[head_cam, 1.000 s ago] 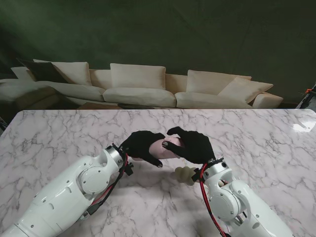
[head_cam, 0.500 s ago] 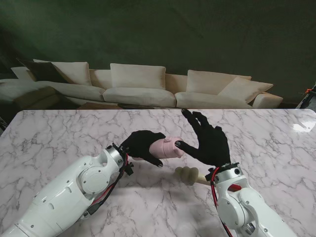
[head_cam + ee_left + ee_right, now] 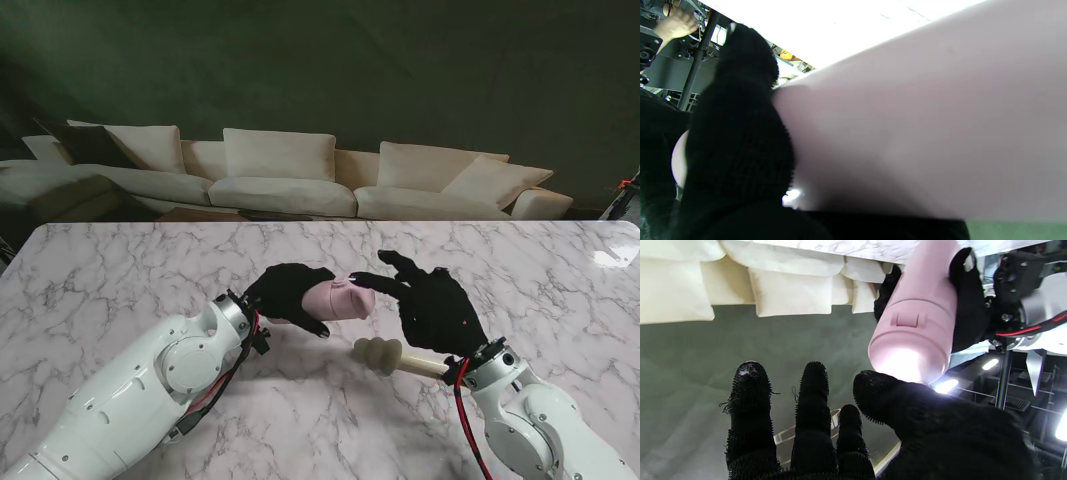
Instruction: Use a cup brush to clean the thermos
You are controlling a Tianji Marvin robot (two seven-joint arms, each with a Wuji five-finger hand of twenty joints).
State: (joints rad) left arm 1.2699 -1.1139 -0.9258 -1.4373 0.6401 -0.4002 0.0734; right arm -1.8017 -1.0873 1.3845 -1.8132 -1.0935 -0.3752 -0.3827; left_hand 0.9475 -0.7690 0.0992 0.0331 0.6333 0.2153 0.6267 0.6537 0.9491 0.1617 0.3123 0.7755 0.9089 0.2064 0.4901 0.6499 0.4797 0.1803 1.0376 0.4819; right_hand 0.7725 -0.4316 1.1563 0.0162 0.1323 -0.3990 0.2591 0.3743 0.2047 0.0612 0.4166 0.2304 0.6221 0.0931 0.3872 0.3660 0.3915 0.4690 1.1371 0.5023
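- Since the earlier frames, the right hand (image 3: 437, 305) has let go of the thermos (image 3: 338, 299), lifted with fingers spread, and now sits higher and farther right, its fingers curled partway.
- Black knit gloves with a nubby, bristly texture cover both hands.
- Released and holding nothing, the right hand keeps its fingers (image 3: 748, 400) apart; its thumb tip lies at, or just beside, the capped end of the thermos (image 3: 917, 313).
- The left hand (image 3: 288, 293) is clenched around the thermos body, holding it on its side off the bench (image 3: 140, 270), cap end toward the right hand.
- The thermos is a smooth, matte pink cylinder with a rounded, domed cap bearing a small square button; the left wrist view is almost filled by its pale wall (image 3: 923, 133).
- The brush (image 3: 378, 353) lies on the bench nearer to the robot than the thermos, beside the right wrist: a cream, ribbed foam head on a pale straight handle running under that wrist.
- The bench is glossy white marble with grey veining.
- A cream cushioned sofa (image 3: 290, 175) stands beyond its far edge.
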